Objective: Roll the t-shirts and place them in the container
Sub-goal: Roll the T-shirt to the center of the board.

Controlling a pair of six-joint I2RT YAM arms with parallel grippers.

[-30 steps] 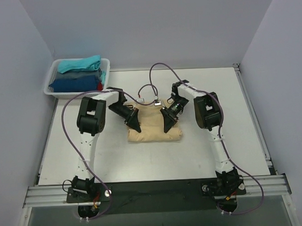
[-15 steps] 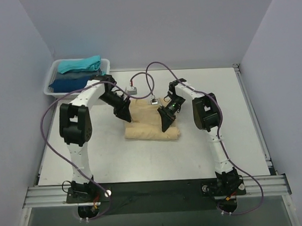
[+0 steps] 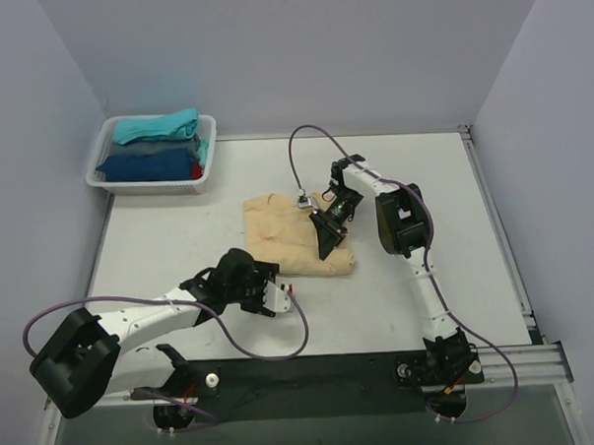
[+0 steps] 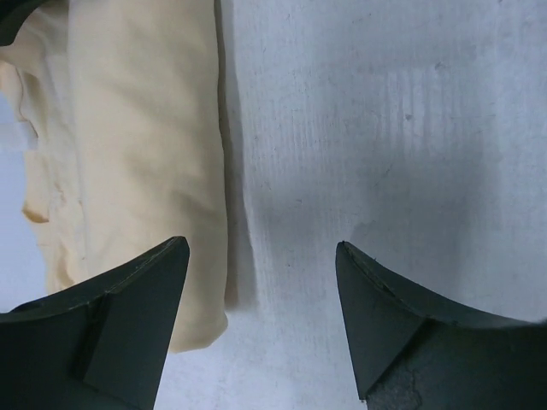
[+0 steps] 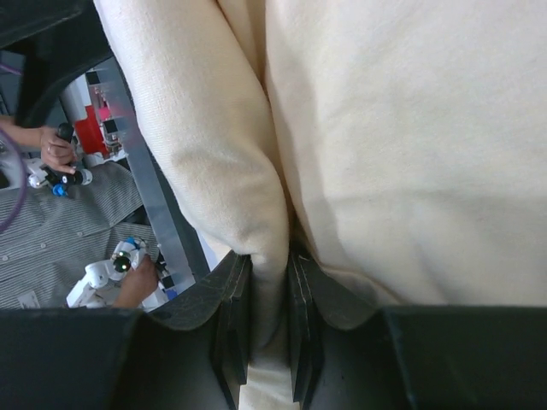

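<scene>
1. Right pincer (image 3: 325, 247) (image 5: 269, 266) is squeezed narrow on a fold of the beige t-shirt (image 3: 290, 238) (image 5: 385, 154), gripping near the shirt's near-right corner. In the right wrist view the cloth fold sits pinched between the two fingers (image 5: 234, 290).
2. Left pincer (image 3: 273, 294) (image 4: 261, 249) stands wide with nothing between the jaws. It sits just off the beige t-shirt's near-left edge, over bare worktop (image 3: 380, 308) (image 4: 385, 128).
3. In the left wrist view the beige t-shirt (image 4: 137, 154) lies left of the jaw gap, and its rounded edge runs down past the left finger (image 4: 128, 333). Can't tell whether that finger touches the cloth.
4. The beige t-shirt lies on the worktop as a thick bunched pad with a rolled lip along its near side. The far side is flatter and wrinkled.
5. White plastic basket (image 3: 152, 185) sits well apart from the beige t-shirt, to its far left. It holds a stack of folded shirts:
   - teal t-shirt (image 3: 155, 126) on top
   - grey t-shirt (image 3: 161, 145) under it
   - dark blue t-shirt (image 3: 142, 166) below that
   - a bit of red t-shirt (image 3: 195, 170) at the end nearest the beige t-shirt
6. Small white block (image 3: 303, 197) on the cable at the beige t-shirt's far edge; any marking is too small to read.
</scene>
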